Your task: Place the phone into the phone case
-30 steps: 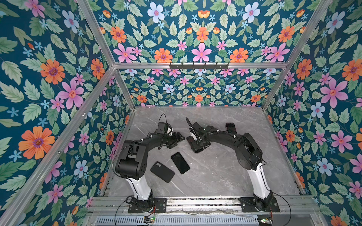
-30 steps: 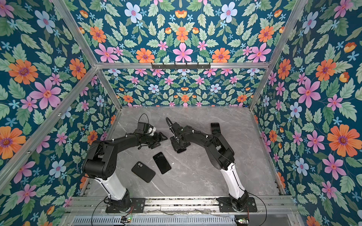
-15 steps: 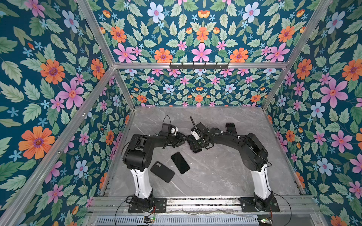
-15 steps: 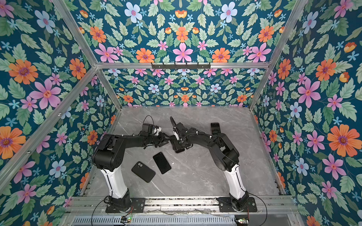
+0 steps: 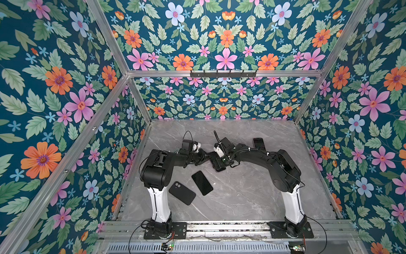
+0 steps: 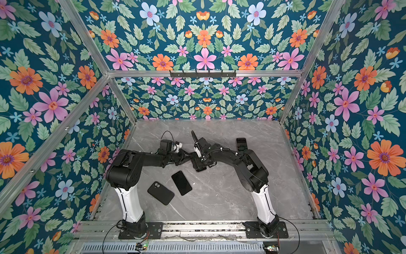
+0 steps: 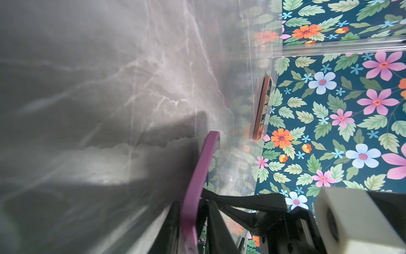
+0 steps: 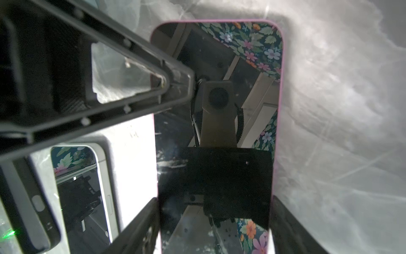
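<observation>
Both grippers meet at mid-table on one phone (image 8: 217, 110). It lies screen up with a purple phone case (image 7: 204, 167) round its rim. In both top views only its near end (image 5: 220, 169) (image 6: 200, 169) shows under the arms. My right gripper (image 8: 215, 220) (image 5: 219, 163) (image 6: 198, 163) is shut across its width, a finger on each long side. My left gripper (image 7: 191, 209) (image 5: 207, 157) (image 6: 186, 156) comes in from the left and is shut on the purple side edge.
A black phone case (image 5: 182, 193) (image 6: 161, 193), camera hole up, and a black phone (image 5: 202, 183) (image 6: 181, 183) lie side by side near the left arm's base. Another phone (image 5: 258, 143) (image 6: 241, 143) (image 7: 262, 107) lies at the back right. Flowered walls enclose the marble table (image 5: 252, 198).
The left arm has swung right to reach the phone in the right gripper, and its jaws have closed on the purple edge. The right gripper kept its grip and barely moved.
</observation>
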{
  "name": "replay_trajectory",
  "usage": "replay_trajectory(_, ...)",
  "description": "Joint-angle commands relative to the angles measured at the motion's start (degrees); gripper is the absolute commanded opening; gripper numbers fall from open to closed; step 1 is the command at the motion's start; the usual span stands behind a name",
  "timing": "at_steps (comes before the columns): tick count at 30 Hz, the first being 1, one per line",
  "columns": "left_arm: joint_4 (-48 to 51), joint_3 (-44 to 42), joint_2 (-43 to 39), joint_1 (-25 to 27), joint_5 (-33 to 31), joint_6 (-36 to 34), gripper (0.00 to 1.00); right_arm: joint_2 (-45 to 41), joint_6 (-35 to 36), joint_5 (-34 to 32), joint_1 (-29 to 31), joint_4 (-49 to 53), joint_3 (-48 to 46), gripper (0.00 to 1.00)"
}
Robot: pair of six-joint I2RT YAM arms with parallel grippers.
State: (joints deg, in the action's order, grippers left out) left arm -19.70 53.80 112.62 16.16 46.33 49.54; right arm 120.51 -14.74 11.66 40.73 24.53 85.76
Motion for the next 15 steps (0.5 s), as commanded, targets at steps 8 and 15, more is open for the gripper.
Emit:
replay_trajectory(8,-6.2,-2.3,0.1,-0.1,1.7,2.4,0.12,-1.0,0.5,0.7,0.1,5.3,-1.0,0.76)
replay_trajectory(15,-8.2,-3.5,-0.6,-0.1,2.0,3.6,0.1,-2.8,-0.6,0.1,0.1,3.7,-1.4,0.9)
